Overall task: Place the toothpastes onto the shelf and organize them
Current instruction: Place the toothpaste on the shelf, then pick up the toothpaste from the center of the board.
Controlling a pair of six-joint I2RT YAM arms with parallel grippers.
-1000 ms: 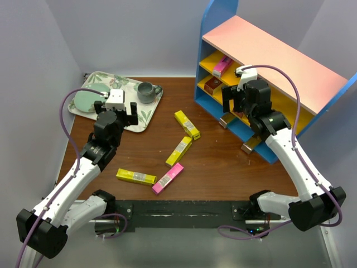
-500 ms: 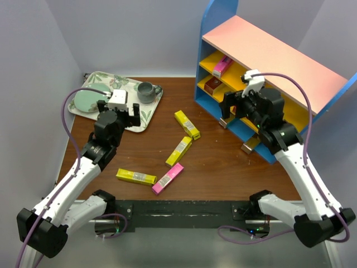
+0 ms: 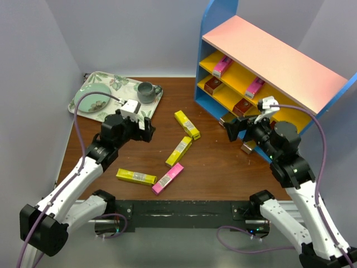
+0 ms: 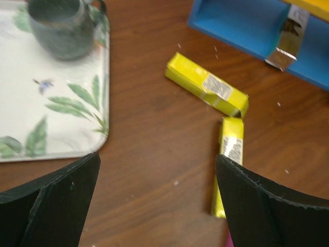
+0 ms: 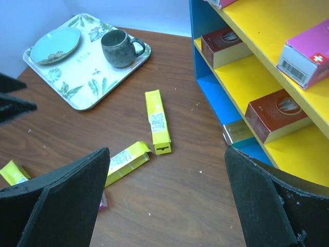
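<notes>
Toothpastes (image 3: 179, 151) lie loose on the table (image 3: 223, 167) short of the shelf (image 3: 268, 56), and your left gripper (image 4: 158, 159), fingers spread and empty same as the right gripper (image 5: 167, 152), looks nearer the yellow carton (image 4: 205, 91) lying diagonally just ahead.

Seen from above, with the table as the dial. At ten o'clock the tray (image 3: 120, 84), with the mug (image 3: 146, 92) on its three o'clock end and the plate (image 3: 92, 101) on its nine o'clock end. At two o'clock the shelf (image 3: 273, 56), with toothpastes on each level: upper pair (image 3: 222, 66), middle three (image 3: 212, 85), lowest pair (image 3: 250, 146) poking out toward seven o'clock. Near the middle, four loose toothpastes in a chain: first carton (image 3: 187, 124), second carton (image 3: 179, 151) just beside its six o'clock end, third carton (image 3: 168, 178) at seven o'clock of that, fourth carton (image 3: 135, 177) just at nine o'clock of the third.
</notes>
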